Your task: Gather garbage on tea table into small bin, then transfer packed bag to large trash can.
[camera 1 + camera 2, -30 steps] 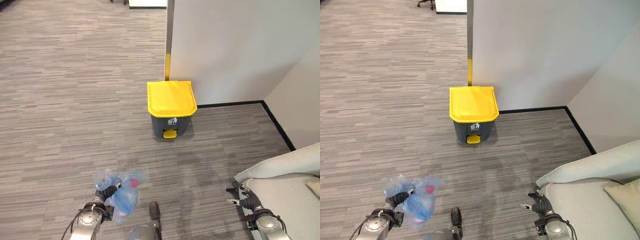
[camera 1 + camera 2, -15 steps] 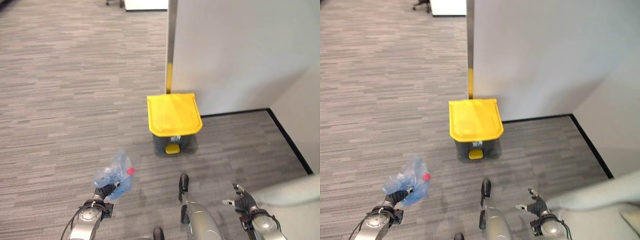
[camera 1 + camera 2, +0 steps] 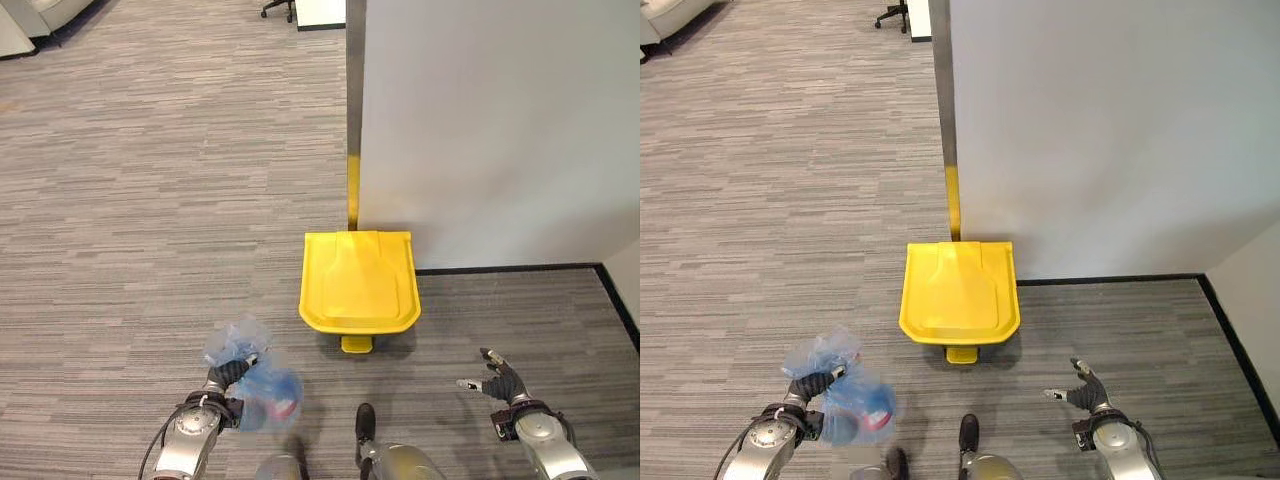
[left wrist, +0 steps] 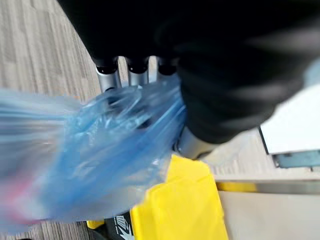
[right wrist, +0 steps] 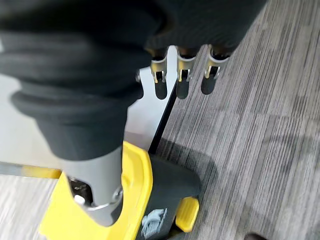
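Ahead, beyond both hands' fingertips, stood the yellow-lidded trash can (image 3: 359, 283), lid closed; left hand (image 3: 222, 378) fingers pinched the blue bag (image 3: 262, 393), right hand (image 3: 503, 379) fingers spread, empty.

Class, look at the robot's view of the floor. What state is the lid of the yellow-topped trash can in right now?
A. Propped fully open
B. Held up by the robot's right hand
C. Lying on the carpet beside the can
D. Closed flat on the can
D: the yellow lid lies flat on the trash can, while the right hand hovers open, apart from it.
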### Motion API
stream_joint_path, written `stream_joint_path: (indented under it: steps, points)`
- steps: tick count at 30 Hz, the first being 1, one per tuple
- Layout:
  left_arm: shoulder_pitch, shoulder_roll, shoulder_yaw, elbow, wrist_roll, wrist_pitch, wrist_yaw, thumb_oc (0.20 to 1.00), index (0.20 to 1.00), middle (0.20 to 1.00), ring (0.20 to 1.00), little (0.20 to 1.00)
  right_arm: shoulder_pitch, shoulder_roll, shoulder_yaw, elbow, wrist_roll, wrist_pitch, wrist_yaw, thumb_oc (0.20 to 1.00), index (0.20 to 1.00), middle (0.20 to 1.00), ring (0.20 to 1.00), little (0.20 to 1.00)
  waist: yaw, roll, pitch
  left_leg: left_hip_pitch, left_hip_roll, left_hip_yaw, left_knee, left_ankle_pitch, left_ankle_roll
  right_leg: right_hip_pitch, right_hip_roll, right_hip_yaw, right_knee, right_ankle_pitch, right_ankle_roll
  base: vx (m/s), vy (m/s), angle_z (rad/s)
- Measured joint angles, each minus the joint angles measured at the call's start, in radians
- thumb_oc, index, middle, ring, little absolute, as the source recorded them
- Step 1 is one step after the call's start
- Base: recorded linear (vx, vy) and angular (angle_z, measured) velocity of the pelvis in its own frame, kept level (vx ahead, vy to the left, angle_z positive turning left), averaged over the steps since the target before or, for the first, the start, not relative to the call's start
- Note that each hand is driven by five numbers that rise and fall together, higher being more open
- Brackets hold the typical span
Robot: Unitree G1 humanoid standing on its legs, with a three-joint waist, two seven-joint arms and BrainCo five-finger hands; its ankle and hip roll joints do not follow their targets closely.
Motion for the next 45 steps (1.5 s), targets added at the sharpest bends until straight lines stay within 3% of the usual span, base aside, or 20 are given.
stream_joint_path:
  steps: [1, 3, 5, 7, 8, 9, 13, 15, 18, 21, 27, 37, 40, 42, 43, 44, 45]
  points:
    - [0.009, 0.0, 0.0, 0.0, 0.0, 0.0, 0.0, 0.2, 0.2, 0.2, 0.2, 0.2, 0.004, 0.001, 0.0, 0.003, 0.0, 0.0, -0.001, 1.0, 1.0, 1.0, 1.0, 1.0, 0.002, 0.001, 0.0, 0.003, 0.016, 0.0, -0.024, 0.047, 0.005, 0.021, 0.016, 0.006, -0.004, -0.014, 0.003, 0.11, 0.141, -0.3]
    - [0.008, -0.001, -0.002, -0.001, 0.0, 0.0, 0.0, 0.2, 0.2, 0.2, 0.2, 0.2, 0.005, 0.0, -0.002, 0.008, 0.0, 0.0, -0.002, 1.0, 1.0, 1.0, 1.0, 1.0, -0.003, 0.006, -0.002, 0.014, 0.018, -0.005, -0.039, 0.088, 0.007, 0.042, 0.02, 0.01, -0.005, -0.018, 0.003, 0.11, 0.16, -0.16]
    - [0.0, -0.001, -0.002, -0.002, 0.0, 0.0, 0.0, 0.2, 0.2, 0.2, 0.2, 0.2, 0.017, 0.001, -0.002, 0.013, 0.0, 0.001, -0.002, 1.0, 1.0, 1.0, 1.0, 1.0, -0.016, 0.013, -0.005, 0.055, 0.005, -0.006, -0.078, 0.109, 0.009, 0.053, 0.02, 0.018, -0.005, -0.025, 0.015, 0.09, 0.186, -0.03]
    - [-0.001, -0.008, -0.004, -0.004, 0.0, 0.0, -0.001, 0.2, 0.2, 0.2, 0.2, 0.2, 0.022, -0.002, -0.008, 0.013, 0.0, 0.001, -0.002, 1.0, 1.0, 1.0, 1.0, 1.0, -0.019, 0.043, -0.007, 0.113, 0.006, -0.005, -0.114, 0.147, 0.023, 0.054, 0.035, 0.031, 0.003, -0.026, 0.019, 0.04, 0.173, -0.14]
    - [-0.004, -0.007, -0.004, 0.003, 0.0, 0.0, -0.001, 0.2, 0.2, 0.2, 0.2, 0.2, 0.025, 0.004, -0.01, 0.015, -0.001, 0.002, -0.002, 1.0, 1.0, 1.0, 1.0, 1.0, -0.022, 0.062, -0.007, 0.145, 0.001, -0.002, -0.165, 0.144, 0.039, 0.044, 0.038, 0.038, 0.019, -0.032, 0.032, 0.01, 0.17, -0.17]
    - [-0.007, -0.004, -0.003, -0.001, 0.0, 0.001, -0.001, 0.2, 0.2, 0.2, 0.2, 0.2, 0.024, 0.006, -0.005, 0.012, -0.001, 0.002, 0.001, 1.0, 1.0, 1.0, 1.0, 1.0, -0.017, 0.059, -0.008, 0.144, -0.009, 0.003, -0.173, 0.152, 0.05, 0.029, 0.026, 0.045, 0.038, -0.041, 0.047, -0.04, 0.232, -0.1]
    - [0.002, 0.015, -0.001, -0.002, 0.001, 0.001, 0.002, 0.2, 0.2, 0.2, 0.2, 0.2, 0.017, 0.01, -0.002, 0.015, -0.003, 0.003, 0.004, 1.0, 1.0, 1.0, 1.0, 1.0, -0.005, 0.056, -0.006, 0.145, -0.056, 0.058, -0.182, 0.141, 0.08, -0.042, -0.028, 0.094, 0.127, -0.081, 0.114, -0.07, 0.144, -0.32]
    - [0.003, 0.03, 0.004, 0.0, 0.0, 0.001, 0.007, 0.2, 0.2, 0.2, 0.2, 0.2, 0.012, 0.015, -0.001, 0.016, -0.003, 0.003, 0.005, 1.0, 1.0, 1.0, 1.0, 1.0, 0.002, 0.049, -0.001, 0.144, -0.073, 0.082, -0.183, 0.141, 0.091, -0.076, -0.044, 0.111, 0.164, -0.075, 0.12, -0.07, 0.072, -0.42]
    - [0.008, 0.066, 0.017, 0.001, 0.0, 0.003, 0.009, 0.2, 0.2, 0.2, 0.2, 0.2, 0.004, 0.049, 0.005, 0.017, -0.003, 0.004, 0.009, 1.0, 1.0, 1.0, 1.0, 1.0, 0.013, 0.034, 0.014, 0.145, -0.098, 0.123, -0.18, 0.132, 0.134, -0.127, -0.08, 0.115, 0.264, -0.115, 0.16, -0.02, 0.027, -0.32]
    - [0.019, 0.062, 0.017, -0.001, 0.0, 0.003, 0.008, 0.2, 0.2, 0.2, 0.2, 0.2, 0.013, 0.049, 0.003, 0.017, -0.003, 0.004, 0.009, 1.0, 1.0, 1.0, 1.0, 1.0, 0.031, 0.036, 0.016, 0.149, -0.095, 0.121, -0.19, 0.124, 0.128, -0.129, -0.08, 0.112, 0.281, -0.135, 0.149, 0.05, -0.072, -0.01]
    - [0.053, 0.032, 0.008, -0.003, 0.0, 0.003, 0.004, 0.2, 0.2, 0.2, 0.2, 0.2, 0.019, 0.033, -0.004, 0.014, -0.002, 0.004, 0.007, 1.0, 1.0, 1.0, 1.0, 1.0, 0.035, 0.044, -0.015, 0.144, -0.059, 0.071, -0.173, 0.133, 0.094, -0.082, -0.038, 0.081, 0.21, -0.116, 0.122, 0.09, -0.062, 0.16]
    - [0.038, 0.027, 0.007, -0.003, 0.0, 0.003, 0.002, 0.2, 0.2, 0.2, 0.2, 0.2, 0.016, 0.031, -0.001, 0.015, -0.003, 0.004, 0.005, 1.0, 1.0, 1.0, 1.0, 1.0, 0.036, 0.039, -0.03, 0.132, -0.071, 0.051, -0.153, 0.124, 0.108, -0.089, -0.042, 0.074, 0.212, -0.124, 0.112, 0.03, 0.092, 0.03]
    - [0.033, 0.032, 0.008, 0.002, 0.0, 0.005, 0.003, 0.2, 0.2, 0.2, 0.2, 0.2, 0.014, 0.033, -0.002, 0.015, -0.003, 0.004, 0.004, 1.0, 1.0, 1.0, 1.0, 1.0, 0.037, 0.034, -0.027, 0.109, -0.092, 0.049, -0.146, 0.105, 0.129, -0.129, -0.057, 0.094, 0.264, -0.129, 0.128, 0.07, 0.123, -0.14]
    - [0.031, 0.034, 0.01, 0.001, 0.0, 0.005, 0.006, 0.2, 0.2, 0.2, 0.2, 0.2, 0.018, 0.034, 0.003, 0.016, -0.003, 0.005, 0.005, 1.0, 1.0, 1.0, 1.0, 1.0, 0.031, 0.02, -0.019, 0.119, -0.112, 0.05, -0.147, 0.095, 0.141, -0.177, -0.085, 0.096, 0.371, -0.153, 0.146, 0.09, 0.071, -0.11]
    - [0.034, 0.037, 0.015, 0.003, 0.0, 0.006, 0.008, 0.2, 0.2, 0.2, 0.2, 0.2, 0.003, 0.036, 0.004, 0.018, -0.003, 0.006, 0.006, 1.0, 1.0, 1.0, 1.0, 1.0, 0.037, 0.019, -0.004, 0.141, -0.121, 0.053, -0.169, 0.108, 0.159, -0.245, -0.101, 0.092, 0.487, -0.175, 0.177, 0.24, 0.087, -0.06]
    - [0.036, 0.042, 0.015, 0.003, 0.0, 0.01, 0.008, 0.2, 0.2, 0.2, 0.2, 0.2, 0.012, 0.039, 0.006, 0.015, -0.003, 0.005, 0.006, 1.0, 1.0, 1.0, 1.0, 1.0, 0.022, 0.015, -0.004, 0.146, -0.127, 0.048, -0.176, 0.1, 0.161, -0.27, -0.109, 0.088, 0.484, -0.181, 0.192, 0.43, 0.113, -0.27]
    - [0.026, 0.046, 0.022, 0.003, 0.0, 0.01, 0.014, 0.2, 0.2, 0.2, 0.2, 0.2, 0.004, 0.039, 0.017, 0.014, -0.003, 0.007, 0.006, 1.0, 1.0, 1.0, 1.0, 1.0, 0.023, 0.003, 0.017, 0.14, -0.128, 0.053, -0.158, 0.092, 0.197, -0.347, -0.097, 0.074, 0.456, -0.176, 0.21, 0.36, 0.075, -0.07]
